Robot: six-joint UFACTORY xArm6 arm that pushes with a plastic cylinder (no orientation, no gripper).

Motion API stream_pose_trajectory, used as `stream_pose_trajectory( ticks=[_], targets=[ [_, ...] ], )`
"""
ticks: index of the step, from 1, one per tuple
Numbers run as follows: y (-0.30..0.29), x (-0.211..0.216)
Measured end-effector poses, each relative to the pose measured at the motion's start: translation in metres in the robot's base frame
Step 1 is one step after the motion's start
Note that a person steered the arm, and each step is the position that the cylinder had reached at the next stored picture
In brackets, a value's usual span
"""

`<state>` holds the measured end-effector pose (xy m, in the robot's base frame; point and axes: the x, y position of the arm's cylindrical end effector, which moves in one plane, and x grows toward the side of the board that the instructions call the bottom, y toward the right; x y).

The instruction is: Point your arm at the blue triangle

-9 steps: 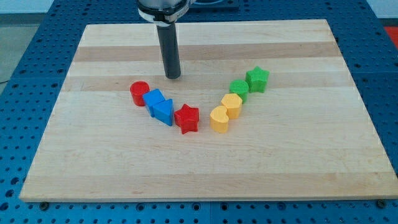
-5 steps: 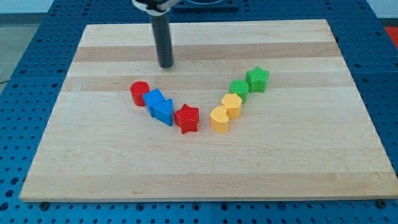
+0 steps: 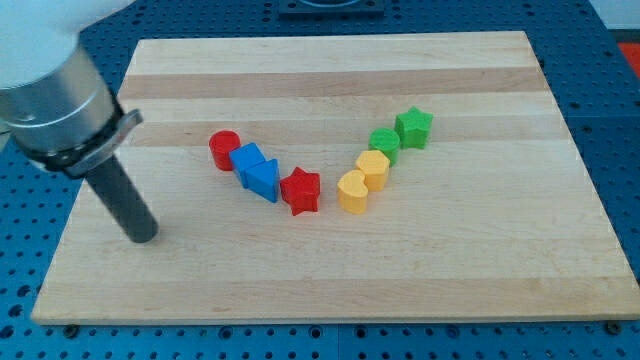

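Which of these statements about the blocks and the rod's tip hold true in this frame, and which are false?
1. My tip touches the blue triangle. False: it sits apart, toward the view's left and lower.
2. The red star lies at the view's right of the blue triangle. True.
3. The green star is the block nearest my tip. False: the red cylinder and the blue blocks are nearer.
4. Two yellow blocks sit side by side below the green ones. True.

Wooden board (image 3: 480,270), eight coloured blocks on it
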<state>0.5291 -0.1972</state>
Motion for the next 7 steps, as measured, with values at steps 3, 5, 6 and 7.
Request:
stream_pose_trajectory(
  ticks=[3, 5, 6, 7],
  targets=[
    [0.062, -0.039],
    [0.077, -0.024],
    [0.098, -0.033],
    [0.124, -0.047]
  ],
)
